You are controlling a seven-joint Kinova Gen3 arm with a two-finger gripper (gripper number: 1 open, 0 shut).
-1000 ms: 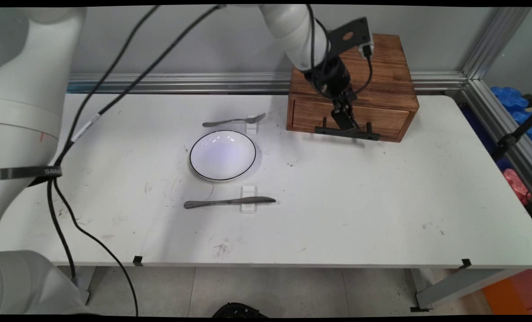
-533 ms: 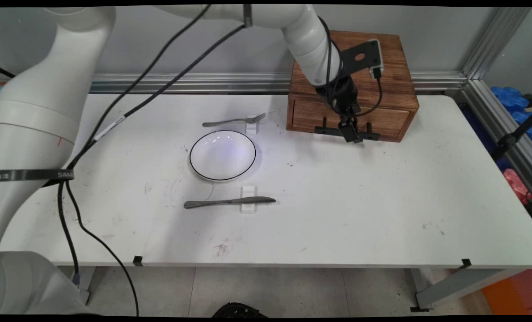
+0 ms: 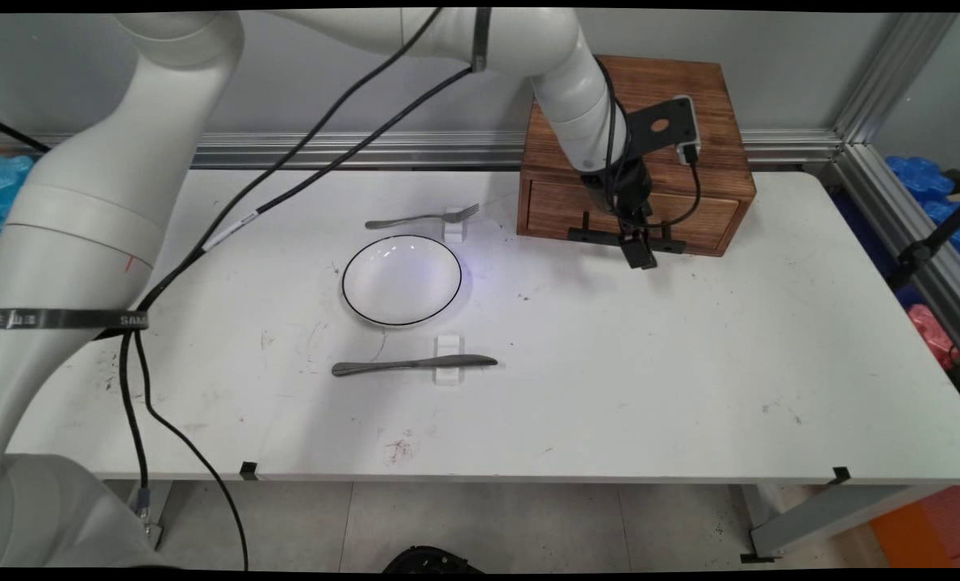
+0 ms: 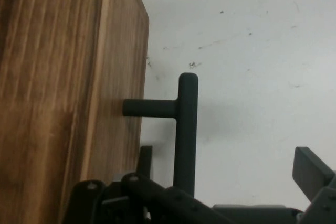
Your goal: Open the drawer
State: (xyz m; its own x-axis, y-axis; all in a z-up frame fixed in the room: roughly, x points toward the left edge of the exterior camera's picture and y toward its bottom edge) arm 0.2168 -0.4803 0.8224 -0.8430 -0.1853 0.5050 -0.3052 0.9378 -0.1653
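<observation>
Drawer handle (image 3: 589,236), a matte black bar carried on two short round posts, is standing out from the front of a small wooden chest (image 3: 690,105) that is sitting at the far side of the white table (image 3: 690,363), against the wall rail. The chest is showing a strong, dark-streaked grain on its flat top, and its single drawer front (image 3: 561,211) is sitting flush and paler than the frame round it.

The black gripper (image 3: 638,257) is hanging at the middle of the handle, pointing down along the drawer front. In the hand view the handle (image 4: 186,129) is appearing as a smooth cylinder with a rounded end, one post joining it to the rough wood (image 4: 52,77). The gripper (image 4: 228,163) is holding its jaws apart, with the bar lying between them; the flat, squared fingertip (image 4: 312,169) on the right is standing well clear of the bar, with bare table showing in the gap.

Near the table's middle a round white plate (image 3: 402,280) with a thin black rim is lying flat. Beyond it a metal fork (image 3: 415,218) is resting with its neck on a small white block (image 3: 453,226), tines pointing right. On the near side a dull grey knife (image 3: 407,365) is lying across a second white block (image 3: 448,371), blade pointing right. The tabletop is showing scuffs and dark smudges. Black cables (image 3: 286,173) are hanging from the arm across the left of the table.
</observation>
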